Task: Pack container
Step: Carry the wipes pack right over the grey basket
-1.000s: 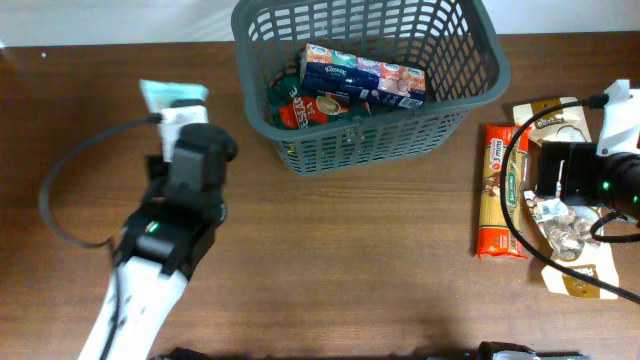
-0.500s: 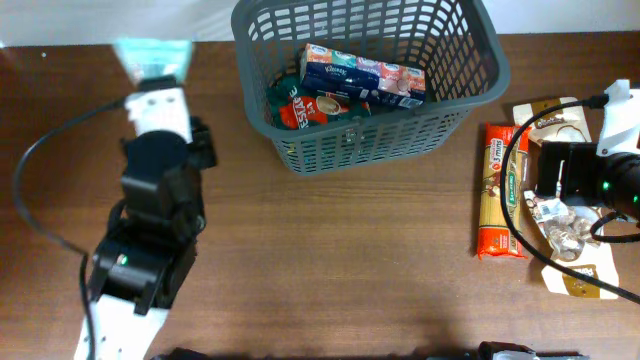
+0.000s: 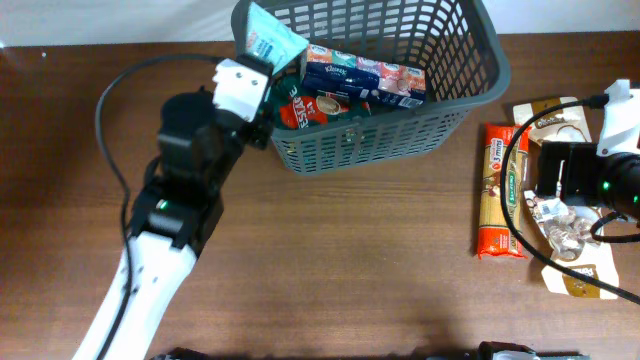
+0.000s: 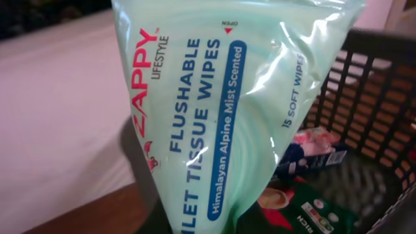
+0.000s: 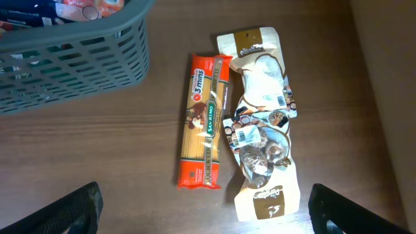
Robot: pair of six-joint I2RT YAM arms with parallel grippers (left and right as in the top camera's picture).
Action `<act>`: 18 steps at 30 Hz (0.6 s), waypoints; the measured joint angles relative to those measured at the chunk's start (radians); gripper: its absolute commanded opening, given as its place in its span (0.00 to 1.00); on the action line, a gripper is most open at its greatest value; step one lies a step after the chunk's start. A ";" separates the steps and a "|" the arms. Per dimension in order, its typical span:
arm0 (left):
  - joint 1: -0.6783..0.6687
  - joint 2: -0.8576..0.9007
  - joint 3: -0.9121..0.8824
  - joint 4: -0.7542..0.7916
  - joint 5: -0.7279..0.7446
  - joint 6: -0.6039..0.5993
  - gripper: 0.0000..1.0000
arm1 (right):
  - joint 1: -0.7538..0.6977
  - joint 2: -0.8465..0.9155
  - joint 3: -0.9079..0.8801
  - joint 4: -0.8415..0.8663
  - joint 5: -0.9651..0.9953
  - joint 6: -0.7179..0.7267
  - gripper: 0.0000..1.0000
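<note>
**Change.** The wipes packet (image 3: 268, 38) was held a second ago over bare tabletop (image 3: 350, 260), well off the container (image 3: 400, 135) on the left arm's side. It has since been swung across and is now held at the container's left corner. Its upper end is already past the rim and tilted inward. Whether it touches the rim cannot be told. It has not been let go.

**Unchanged.**
- The container stands at the far side of the tabletop.
- A tissue pack (image 3: 365, 75) and a red-and-green packet (image 3: 310, 108) lie inside it, against its near wall.
- The pasta packet (image 3: 500, 190) and the tan pouches (image 3: 572, 235) lie outside it, on its right side.

**Meaning.** The carry is judged nearly finished, and a release into the container is judged to be the step now due. The pasta and pouches would then remain to be packed.

**Pose.**
- The left arm is stretched on a diagonal up to the container's left corner.
- The left claw (image 3: 258, 68) is pinched tight on the packet's lower end. Its fingers are hidden behind the packet in the wrist view.
- The right arm is held over the pouches, right of the container.
- The right claw (image 5: 207, 211) is spread wide with nothing between its fingers.
</note>
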 measured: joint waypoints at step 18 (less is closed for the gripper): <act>0.000 0.176 0.033 0.044 0.021 0.011 0.02 | 0.000 0.000 0.000 0.000 0.000 0.000 0.99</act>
